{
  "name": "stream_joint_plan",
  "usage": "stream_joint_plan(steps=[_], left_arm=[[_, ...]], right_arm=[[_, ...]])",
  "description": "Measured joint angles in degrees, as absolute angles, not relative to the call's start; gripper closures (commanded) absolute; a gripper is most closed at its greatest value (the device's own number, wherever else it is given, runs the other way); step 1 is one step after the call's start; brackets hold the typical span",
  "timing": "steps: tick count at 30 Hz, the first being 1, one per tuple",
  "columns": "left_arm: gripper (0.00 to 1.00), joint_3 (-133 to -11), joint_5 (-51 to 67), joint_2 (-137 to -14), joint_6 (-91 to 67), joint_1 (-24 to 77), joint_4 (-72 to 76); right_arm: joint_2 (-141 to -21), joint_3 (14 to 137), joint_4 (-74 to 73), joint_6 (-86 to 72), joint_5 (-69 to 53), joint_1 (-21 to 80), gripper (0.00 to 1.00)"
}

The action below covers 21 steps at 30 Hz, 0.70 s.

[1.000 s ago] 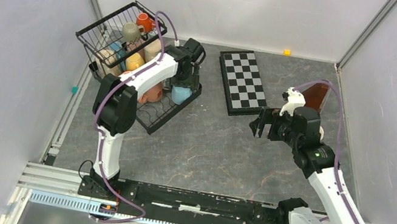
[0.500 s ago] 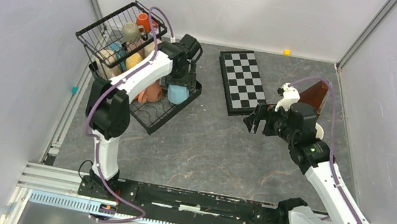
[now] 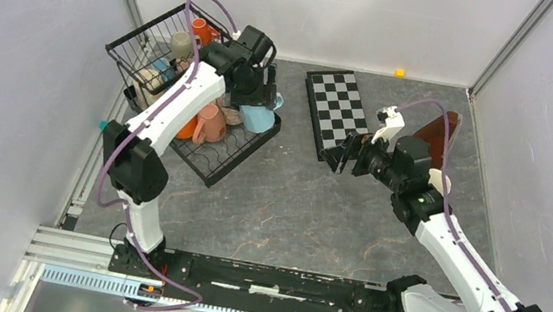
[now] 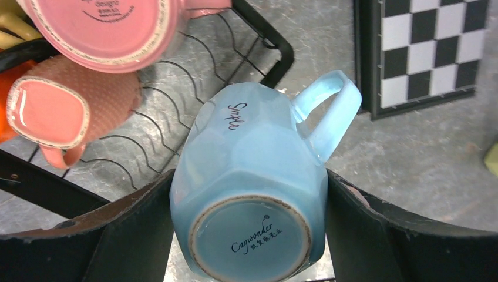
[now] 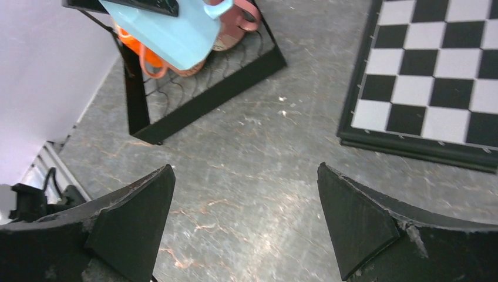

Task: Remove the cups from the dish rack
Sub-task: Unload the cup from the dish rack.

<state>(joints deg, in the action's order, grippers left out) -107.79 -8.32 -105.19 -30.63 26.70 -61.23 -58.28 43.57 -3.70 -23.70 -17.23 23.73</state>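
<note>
- Gripping light blue mug (image 4: pixel 252 170) by its sides: left gripper (image 4: pixel 249 226), fingers clamped; handle at 1 o'clock.
- Mug hangs over dish rack (image 3: pixel 212 169) corner.
- Right gripper (image 5: pixel 246 217) fingers apart above table (image 5: pixel 258 147); checkerboard (image 5: pixel 434 64) at 1 o'clock.

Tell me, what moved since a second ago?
The left pincer, gripping the light blue mug, lifted it up off the dish rack. The right pincer, open and empty, swung left toward the rack. The other mugs, the rack and the checkerboard stayed put.
</note>
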Motion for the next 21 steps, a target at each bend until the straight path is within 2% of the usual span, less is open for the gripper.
stream_joint_plan(steps=[9, 21], left_arm=[[0.98, -106.89, 3.46, -97.54, -32.60, 26.68, -60.34], [0.98, -92.47, 21.45, -84.01, -41.89, 26.70, -43.79]], right_arm=[[-62.28, 41.82, 12.29, -30.87, -24.36, 24.49, 0.02], [-65.39, 40.25, 32.27, -43.70, -31.83, 24.56, 0.02]])
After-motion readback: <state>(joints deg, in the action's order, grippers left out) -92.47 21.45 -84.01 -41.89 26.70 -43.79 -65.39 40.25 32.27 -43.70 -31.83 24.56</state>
